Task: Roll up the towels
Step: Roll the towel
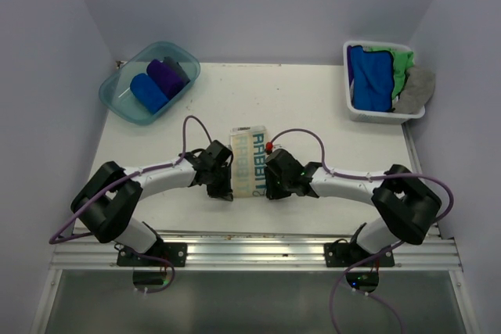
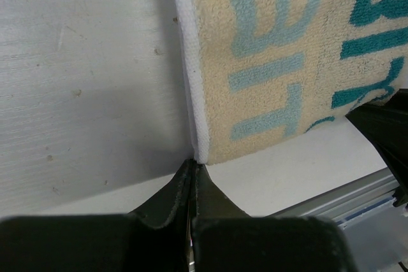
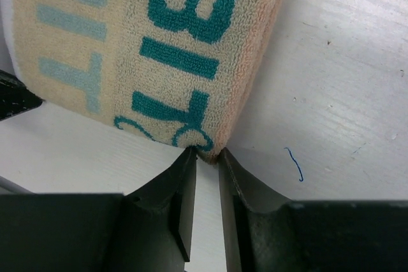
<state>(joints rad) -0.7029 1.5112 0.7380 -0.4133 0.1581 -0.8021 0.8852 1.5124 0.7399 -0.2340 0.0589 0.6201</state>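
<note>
A cream towel [image 1: 249, 160] with teal lettering lies flat and folded at the table's middle, between my two grippers. My left gripper [image 1: 225, 190] is at its near left corner. In the left wrist view its jaws are shut, tips [image 2: 193, 165] touching the towel's white-edged corner [image 2: 199, 138]; whether they pinch it does not show. My right gripper [image 1: 271, 190] is at the near right corner. Its jaws stand a little apart, with the folded corner [image 3: 217, 148] of the towel [image 3: 191, 42] at the fingertips [image 3: 207, 155].
A teal tub [image 1: 111, 96] at the back left holds a rolled blue towel [image 1: 148, 92] and a rolled purple one [image 1: 166, 76]. A white basket [image 1: 382, 115] at the back right holds loose blue [image 1: 369, 77], green [image 1: 401, 64] and grey [image 1: 417, 88] towels. An aluminium rail [image 1: 250, 249] runs along the near edge.
</note>
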